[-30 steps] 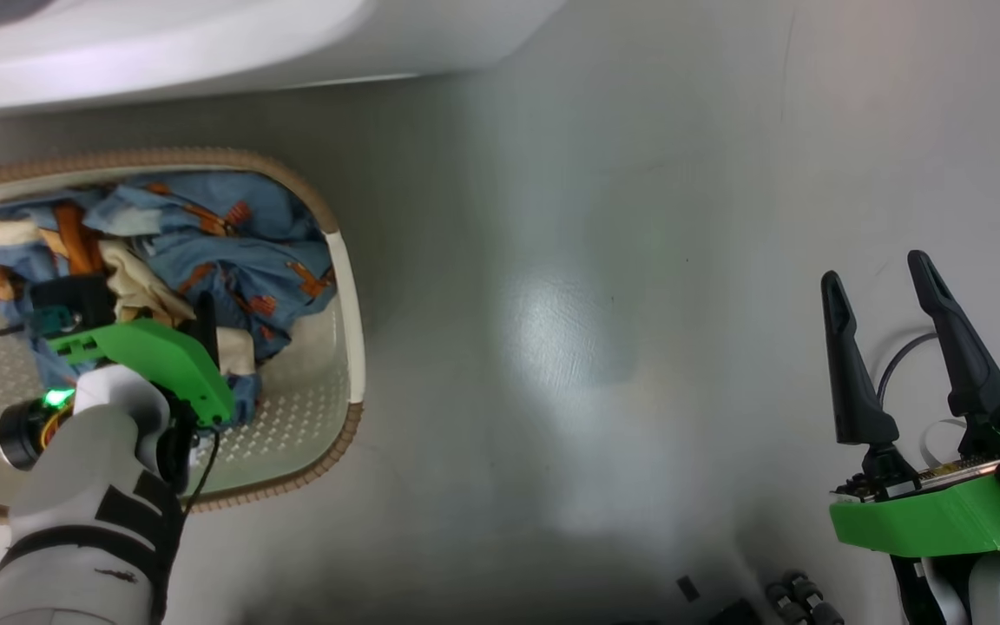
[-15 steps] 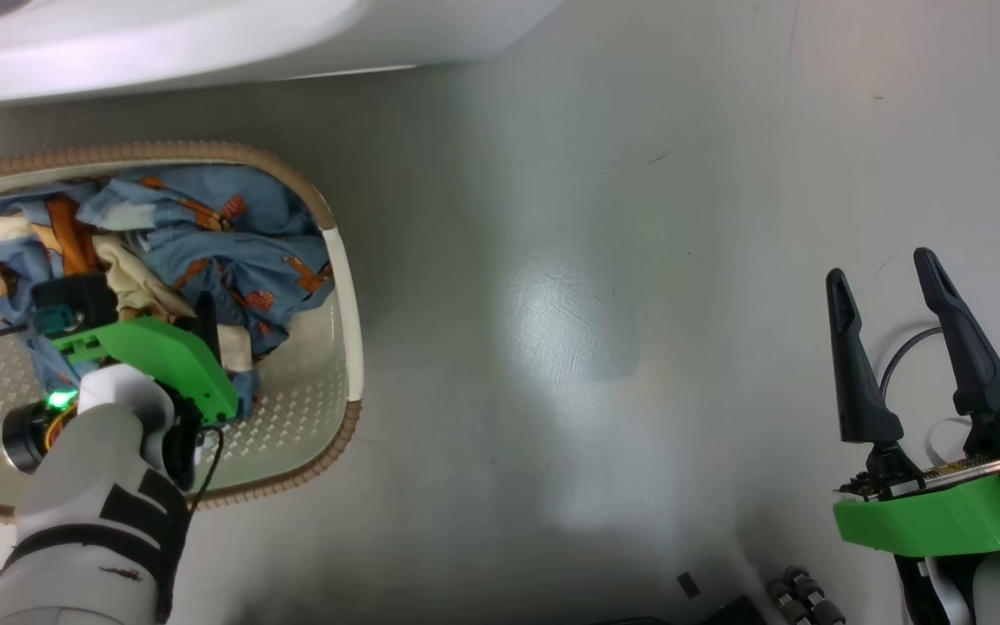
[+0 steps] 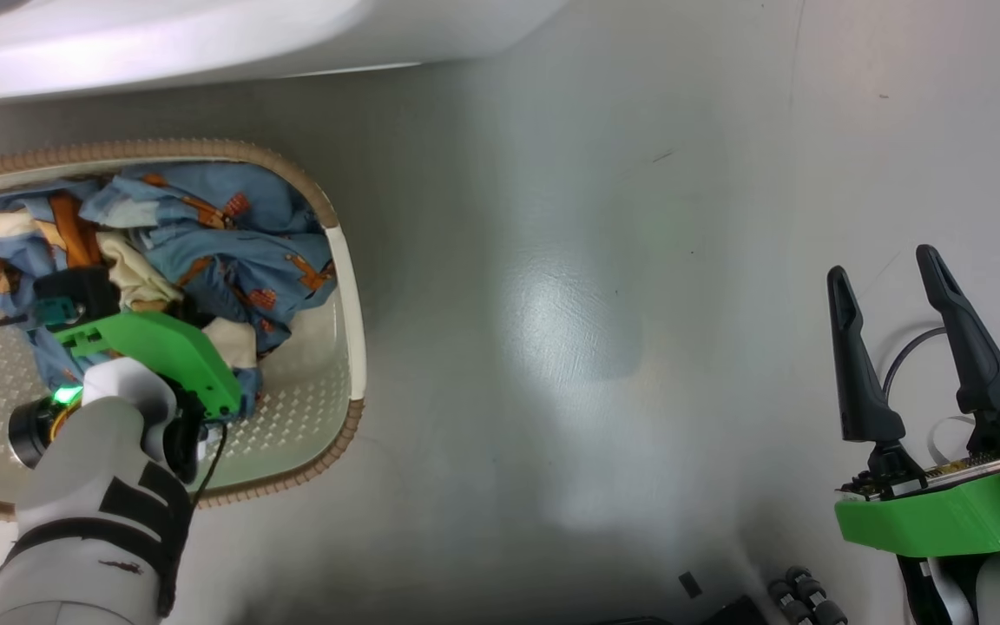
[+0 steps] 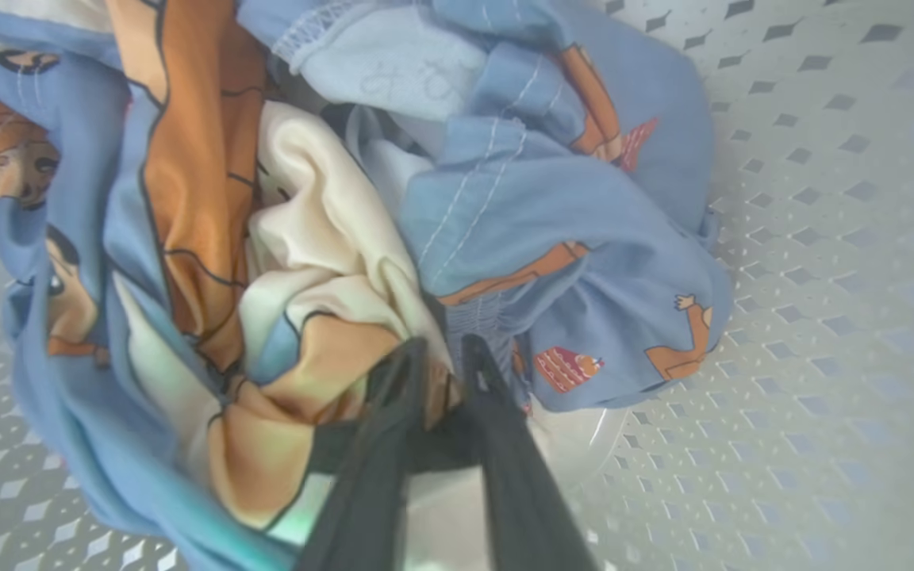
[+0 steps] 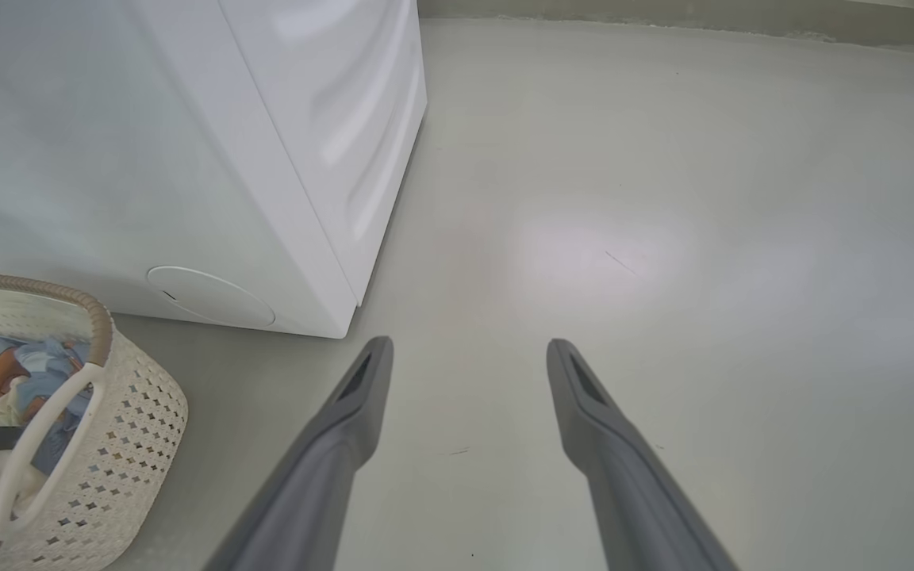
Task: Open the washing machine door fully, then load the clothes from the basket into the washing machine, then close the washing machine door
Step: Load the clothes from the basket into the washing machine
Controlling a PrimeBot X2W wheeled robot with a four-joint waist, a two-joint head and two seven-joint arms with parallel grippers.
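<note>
Your left gripper [image 4: 443, 354] sits down inside basket [image 3: 351, 295], fingers narrow, nipping fold of cream-and-orange cloth at edge of clothes [image 3: 231, 247]. Clothes lie as crumpled blue heap on basket's perforated bottom, bunched toward side nearest washing machine [image 3: 161, 48]. Basket stands on grey floor [image 3: 604, 347], just in front of machine's white front panel, small gap between them. Your right gripper [image 3: 882, 265] hangs well off to right above floor, jaws wide, empty, fingers pointing away from you.
</note>
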